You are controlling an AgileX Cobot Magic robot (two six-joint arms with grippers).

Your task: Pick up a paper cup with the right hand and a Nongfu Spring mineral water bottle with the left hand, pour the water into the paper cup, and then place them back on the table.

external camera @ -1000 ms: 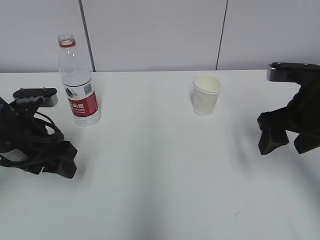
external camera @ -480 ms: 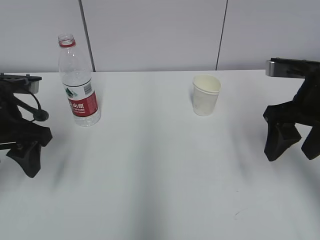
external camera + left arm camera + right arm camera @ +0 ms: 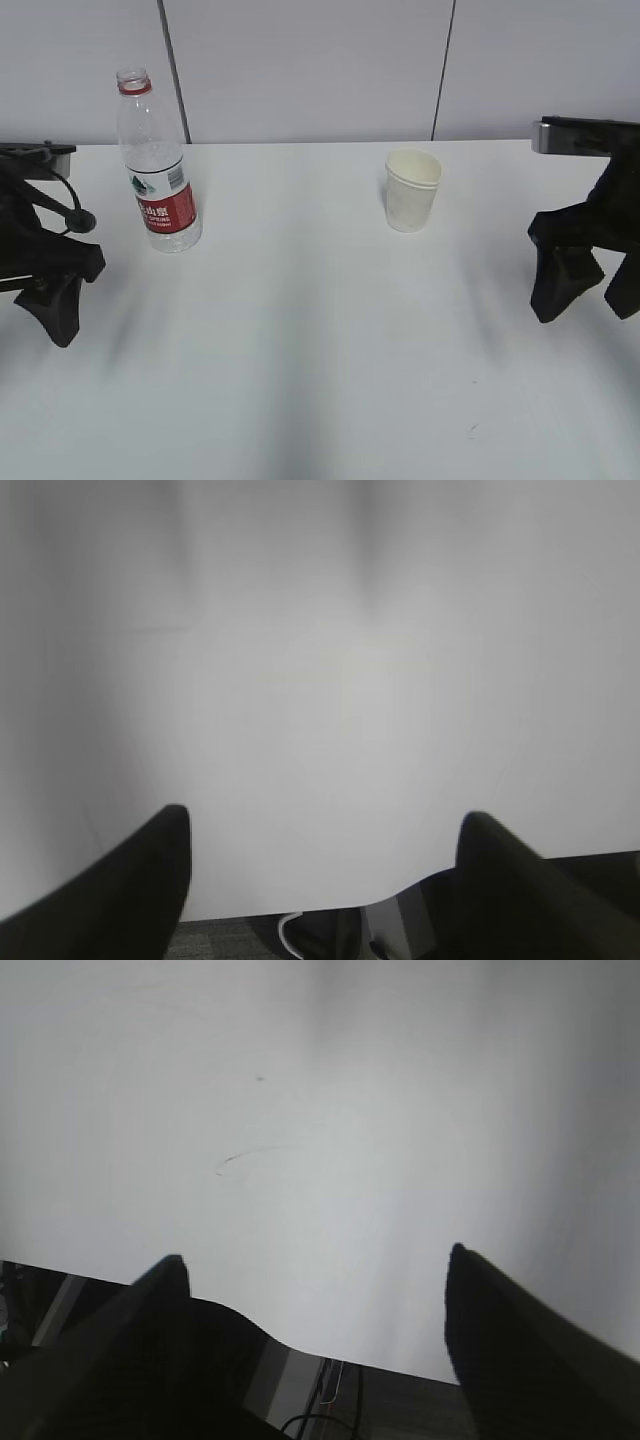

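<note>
One bottle point(image 3: 157, 165), one cup point(image 3: 412, 190) and two tools share the white bench point(image 3: 320, 350).

The bottle is tall, clear ribbed plastic with a red neck ring and a red-and-white label; it has no cap and stands upright at the back left. Whether it holds water I cannot tell.

The cup is short, off-white paper with a doubled rim, upright right of centre, well apart from the bottle. Its inside shows only cream.

The left tool point(image 3: 320, 880) and right tool point(image 3: 315, 1335), both black, have their fingers spread apart over bare bench, holding nothing. A thin curved scuff point(image 3: 245, 1157) marks the smooth surface.
</note>
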